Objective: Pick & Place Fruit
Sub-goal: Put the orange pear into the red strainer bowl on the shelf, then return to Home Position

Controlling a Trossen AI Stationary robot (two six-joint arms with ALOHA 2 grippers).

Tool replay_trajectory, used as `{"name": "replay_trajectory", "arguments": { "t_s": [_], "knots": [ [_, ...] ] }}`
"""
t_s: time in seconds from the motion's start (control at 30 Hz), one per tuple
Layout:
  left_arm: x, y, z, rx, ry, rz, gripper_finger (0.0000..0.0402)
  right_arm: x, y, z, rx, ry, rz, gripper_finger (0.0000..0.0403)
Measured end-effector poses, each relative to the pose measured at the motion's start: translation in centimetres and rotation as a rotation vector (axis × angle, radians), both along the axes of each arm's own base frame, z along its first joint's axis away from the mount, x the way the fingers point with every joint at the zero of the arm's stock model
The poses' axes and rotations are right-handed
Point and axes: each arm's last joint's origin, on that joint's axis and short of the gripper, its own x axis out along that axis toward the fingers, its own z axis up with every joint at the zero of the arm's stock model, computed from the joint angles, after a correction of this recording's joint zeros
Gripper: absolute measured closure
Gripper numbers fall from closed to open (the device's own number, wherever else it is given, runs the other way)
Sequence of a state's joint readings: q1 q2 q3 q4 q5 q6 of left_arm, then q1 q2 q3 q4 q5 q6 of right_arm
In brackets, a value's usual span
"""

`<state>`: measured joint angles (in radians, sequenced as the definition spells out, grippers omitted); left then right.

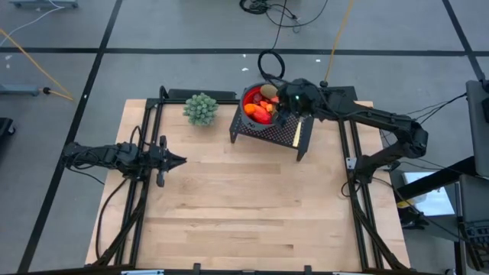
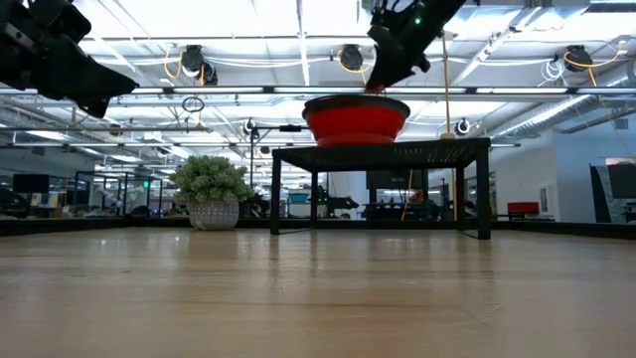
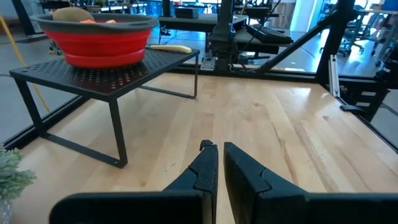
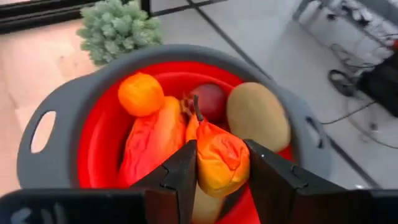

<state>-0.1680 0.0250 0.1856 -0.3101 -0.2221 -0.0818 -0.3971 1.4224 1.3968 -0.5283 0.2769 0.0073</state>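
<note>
A red bowl with a grey rim point(image 4: 62, 118) stands on a black mesh rack point(image 1: 267, 136) at the table's far side. In it lie an orange ball point(image 4: 141, 93), a dark red ball point(image 4: 210, 99), a brownish-green oval point(image 4: 258, 115) and a red-orange oblong point(image 4: 149, 146). My right gripper point(image 4: 221, 149) hangs over the bowl, shut on an orange-yellow fruit point(image 4: 221, 165). My left gripper point(image 1: 179, 160) waits shut at the table's left, well above the wood. My right gripper pinches the orange-yellow fruit by its two sides point(image 4: 202, 162) between the two fingers, its dark stem end pointing away from the wrist. The fingers slant down from the table's right. The fruit sits over the bowl's inside; whether it rests on the others I cannot tell.
A pale green knobbly bunch point(image 1: 201, 108) stands in a pot left of the rack. A banana point(image 3: 169, 48) lies on the rack's mesh beside the bowl. Bare wood point(image 1: 252, 198) spreads across the table's middle and near side.
</note>
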Motion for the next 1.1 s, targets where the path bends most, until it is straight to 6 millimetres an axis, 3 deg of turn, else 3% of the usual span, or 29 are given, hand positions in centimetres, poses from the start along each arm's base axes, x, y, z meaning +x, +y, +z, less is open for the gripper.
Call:
{"name": "replay_trajectory", "arguments": {
  "t_s": [0.63, 1.1],
  "knots": [
    [0.0, 0.0, 0.0, 0.004, 0.003, 0.016, 0.0376, 1.1, -1.8, -3.0, 0.050, 0.141, 0.055, 0.0266],
    [0.0, 0.0, 0.0, 0.011, 0.004, 0.015, 0.0376, 1.4, -1.8, -2.7, 0.030, 0.106, 0.058, 0.0232]
  ]
}}
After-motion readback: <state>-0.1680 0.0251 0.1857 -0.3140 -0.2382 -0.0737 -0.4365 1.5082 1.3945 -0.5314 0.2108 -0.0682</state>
